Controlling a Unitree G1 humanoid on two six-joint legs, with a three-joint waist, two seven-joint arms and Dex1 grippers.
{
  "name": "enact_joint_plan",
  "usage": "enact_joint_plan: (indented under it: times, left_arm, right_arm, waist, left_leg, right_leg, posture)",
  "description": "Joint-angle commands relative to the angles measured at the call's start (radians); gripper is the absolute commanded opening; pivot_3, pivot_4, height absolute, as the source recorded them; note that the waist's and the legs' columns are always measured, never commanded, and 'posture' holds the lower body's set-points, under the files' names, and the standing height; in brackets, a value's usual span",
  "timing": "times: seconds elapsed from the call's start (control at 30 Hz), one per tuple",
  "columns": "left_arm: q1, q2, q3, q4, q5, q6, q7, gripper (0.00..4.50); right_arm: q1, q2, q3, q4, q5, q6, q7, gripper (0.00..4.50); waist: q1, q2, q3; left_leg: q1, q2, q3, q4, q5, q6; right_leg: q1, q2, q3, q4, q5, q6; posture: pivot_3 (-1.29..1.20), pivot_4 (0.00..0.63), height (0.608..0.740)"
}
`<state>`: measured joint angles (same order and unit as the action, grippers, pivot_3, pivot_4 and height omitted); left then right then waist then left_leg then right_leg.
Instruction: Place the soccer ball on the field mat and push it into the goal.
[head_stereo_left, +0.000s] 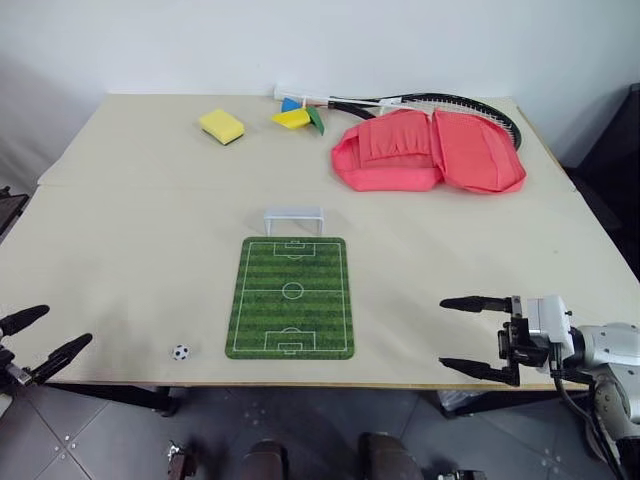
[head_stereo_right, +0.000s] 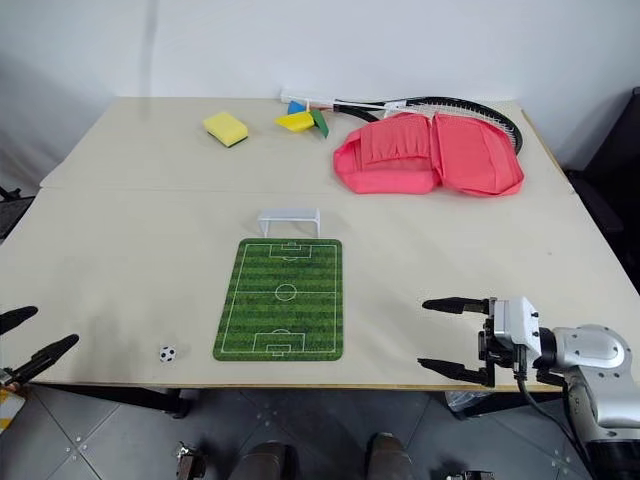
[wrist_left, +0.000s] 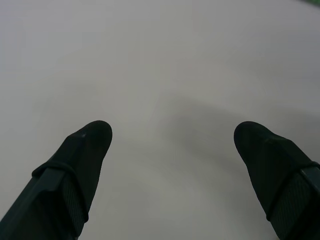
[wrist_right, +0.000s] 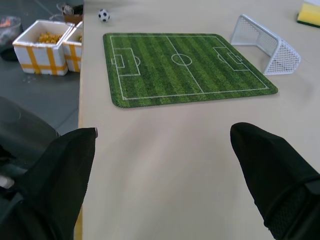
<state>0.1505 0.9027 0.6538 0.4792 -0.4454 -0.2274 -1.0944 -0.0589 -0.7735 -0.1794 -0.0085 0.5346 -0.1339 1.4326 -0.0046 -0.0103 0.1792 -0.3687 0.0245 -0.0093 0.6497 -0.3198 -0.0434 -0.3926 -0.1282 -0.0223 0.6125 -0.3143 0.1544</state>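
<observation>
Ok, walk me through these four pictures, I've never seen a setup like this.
This is a two-armed robot at a beige table. The two wide pictures come from cameras in its head, looking down. The two close ones come from cameras on its wrists, looking out between black fingers. The left gripper and the right gripper both stand open and hold nothing. On the table lie a green field mat, a small white goal just beyond its far end, and a tiny soccer ball near the front edge, left of the mat. Farther back are a yellow sponge, a pink bag and a racket.
</observation>
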Motion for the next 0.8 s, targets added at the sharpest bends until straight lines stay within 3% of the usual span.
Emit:
enact_joint_plan:
  times: [0.03, 0.17, 0.27, 0.53, 0.8]
  left_arm:
    - [0.005, -0.006, -0.013, -0.022, -0.008, -0.007, -0.033, 4.44]
    - [-0.039, -0.002, -0.010, 0.033, -0.068, -0.019, -0.154, 4.44]
    - [-0.039, -0.010, -0.028, 0.025, -0.084, -0.055, -0.255, 4.44]
    - [-0.026, -0.042, -0.101, -0.026, -0.078, -0.070, -0.373, 4.44]
    - [-0.007, -0.160, -0.233, -0.228, -0.053, 0.000, -0.282, 4.44]
  right_arm:
    - [0.001, 0.031, 0.016, -0.075, 0.053, 0.012, 0.005, 4.50]
    - [-0.042, 0.108, 0.076, -0.332, 0.253, 0.195, -0.117, 4.50]
    - [-0.048, 0.143, 0.089, -0.354, 0.295, 0.184, -0.042, 4.50]
    - [-0.038, 0.207, 0.120, -0.323, 0.251, 0.112, 0.051, 4.50]
    - [-0.028, 0.204, 0.096, -0.209, 0.178, 0.005, 0.093, 4.50]
  waist:
    - [-0.002, 0.000, 0.000]
    - [-0.004, 0.000, 0.000]
    - [0.000, 0.000, 0.000]
    - [0.003, -0.002, -0.001]
    - [0.003, -0.002, -0.001]
  left_leg:
    - [0.000, 0.001, 0.001, 0.000, 0.000, -0.001]
    - [0.000, 0.004, 0.003, 0.000, -0.001, -0.003]
    - [0.000, 0.005, 0.003, 0.002, -0.001, -0.004]
    - [-0.001, 0.005, 0.004, 0.008, -0.008, -0.001]
    - [-0.001, 0.005, 0.006, 0.010, -0.008, -0.001]
  right_leg:
    - [0.000, 0.000, 0.000, 0.001, 0.000, 0.000]
    - [-0.002, 0.003, 0.000, 0.004, 0.000, -0.001]
    - [-0.002, 0.004, 0.000, 0.005, -0.001, -0.001]
    - [0.000, 0.004, 0.000, 0.005, -0.001, -0.001]
    - [0.000, 0.004, 0.001, 0.006, 0.000, -0.001]
  posture:
    - [0.00, 0.150, 0.740]
    - [0.00, 0.150, 0.740]
    - [0.00, 0.150, 0.740]
    - [0.00, 0.150, 0.740]
    - [0.00, 0.150, 0.740]
